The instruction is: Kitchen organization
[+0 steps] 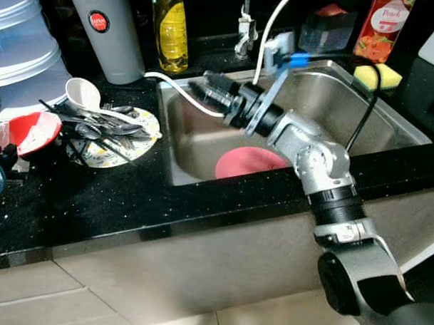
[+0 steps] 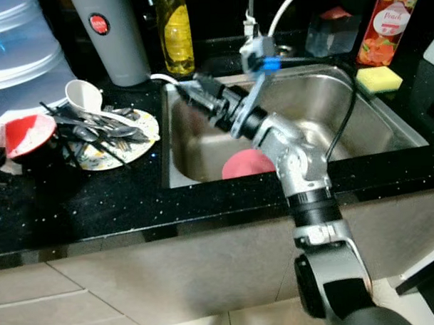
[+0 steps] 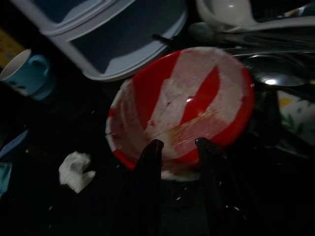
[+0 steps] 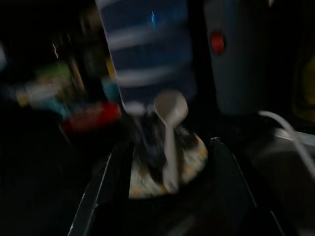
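Observation:
A patterned plate [image 1: 146, 129] heaped with dark cutlery [image 1: 102, 127] and a white spoon [image 1: 81, 92] sits on the black counter left of the sink. Beside it, further left, is a red and white bowl [image 1: 30, 131] smeared with residue. My right gripper [image 1: 201, 88] hovers over the sink's left rim, pointing at the plate, open with nothing between its fingers [image 4: 113, 167]. In the left wrist view my left gripper [image 3: 178, 143] hangs just over the red bowl's [image 3: 182, 98] near rim, fingers a little apart and empty. A pink plate [image 1: 249, 161] lies in the sink.
A grey flask [image 1: 113, 34], a yellow bottle [image 1: 171, 32] and stacked blue containers [image 1: 13, 41] line the back. A juice carton [image 1: 390, 17] and yellow sponge [image 1: 378, 75] stand right of the steel sink [image 1: 386, 107]. A blue mug [image 3: 24, 73] and crumpled tissue [image 3: 76, 169] lie near the bowl.

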